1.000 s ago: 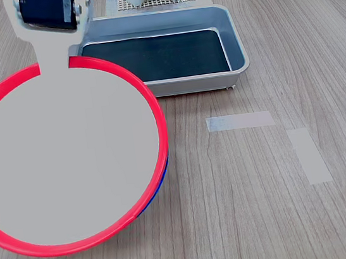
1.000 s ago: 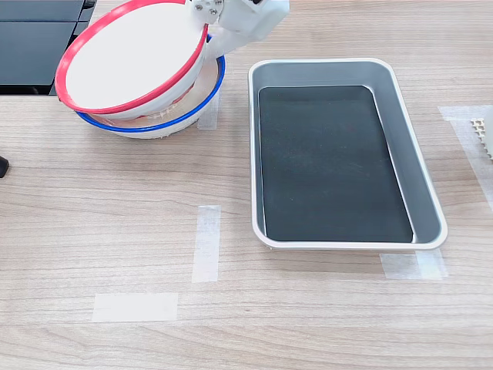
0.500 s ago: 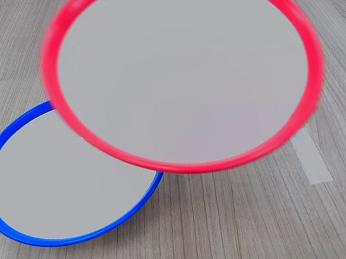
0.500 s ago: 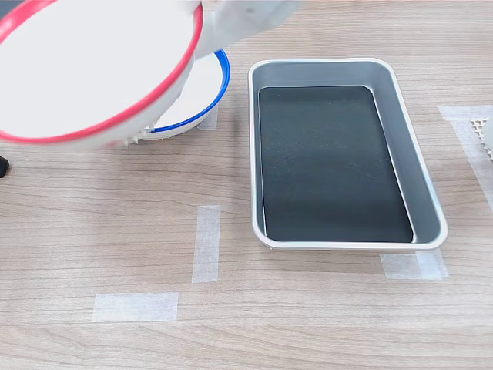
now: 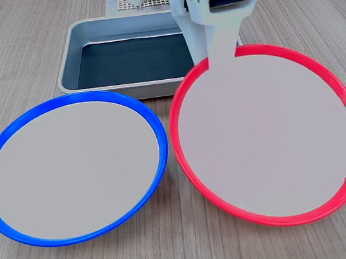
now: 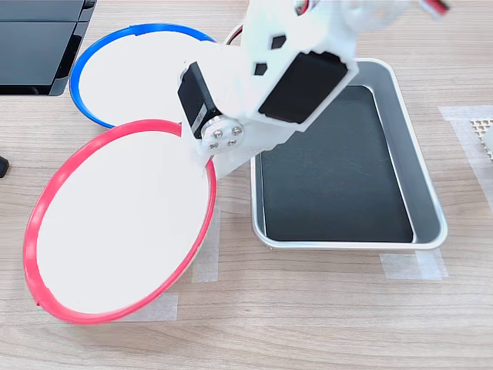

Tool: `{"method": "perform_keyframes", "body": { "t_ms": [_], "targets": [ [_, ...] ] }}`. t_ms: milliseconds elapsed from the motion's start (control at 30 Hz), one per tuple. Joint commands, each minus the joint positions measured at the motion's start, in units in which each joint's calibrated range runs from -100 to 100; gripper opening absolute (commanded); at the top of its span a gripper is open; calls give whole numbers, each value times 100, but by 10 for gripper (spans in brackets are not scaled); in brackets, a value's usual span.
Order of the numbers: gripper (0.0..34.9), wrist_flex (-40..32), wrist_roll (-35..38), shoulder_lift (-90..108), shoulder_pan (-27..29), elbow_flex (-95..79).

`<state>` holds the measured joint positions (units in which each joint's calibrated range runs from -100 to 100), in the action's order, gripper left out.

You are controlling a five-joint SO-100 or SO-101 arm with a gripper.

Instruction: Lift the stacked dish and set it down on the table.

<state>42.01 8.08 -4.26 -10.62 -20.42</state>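
Note:
The red-rimmed dish (image 5: 267, 139) with its pale grey centre hangs low and slightly tilted over the wood-grain table (image 5: 176, 250), to the right of the blue-rimmed plate (image 5: 73, 168) in the first exterior view. My gripper (image 5: 220, 64) is shut on its far rim, one white jaw lying flat over the edge. In the second exterior view the dish (image 6: 123, 223) sits at the lower left with the gripper (image 6: 206, 158) clamped on its rim beside the tray. Whether the dish touches the table (image 6: 308, 308) I cannot tell. The blue-rimmed plate (image 6: 142, 69) lies flat by itself.
A grey metal tray (image 5: 71, 60) with a dark liner stands behind both plates; in the second exterior view the tray (image 6: 427, 193) is right of the dish. Pale tape strips (image 6: 408, 266) mark the table. A black object (image 6: 35, 42) fills the second exterior view's top left corner.
The red-rimmed dish has been carried off the blue-rimmed plate, swung across and lowered beside it. The blue-rimmed plate has stayed put and lies uncovered.

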Motion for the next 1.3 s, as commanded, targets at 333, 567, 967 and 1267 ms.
{"method": "perform_keyframes", "body": {
  "t_ms": [333, 567, 967, 1267],
  "targets": [
    [1, -358, 112, -337, -100, 98],
    [84, -177, 249, 64, -44, -384],
    [89, 1548, 249, 2128, 97, -903],
    [1, 789, -24, 5454, 765, -3188]
  ]
}}
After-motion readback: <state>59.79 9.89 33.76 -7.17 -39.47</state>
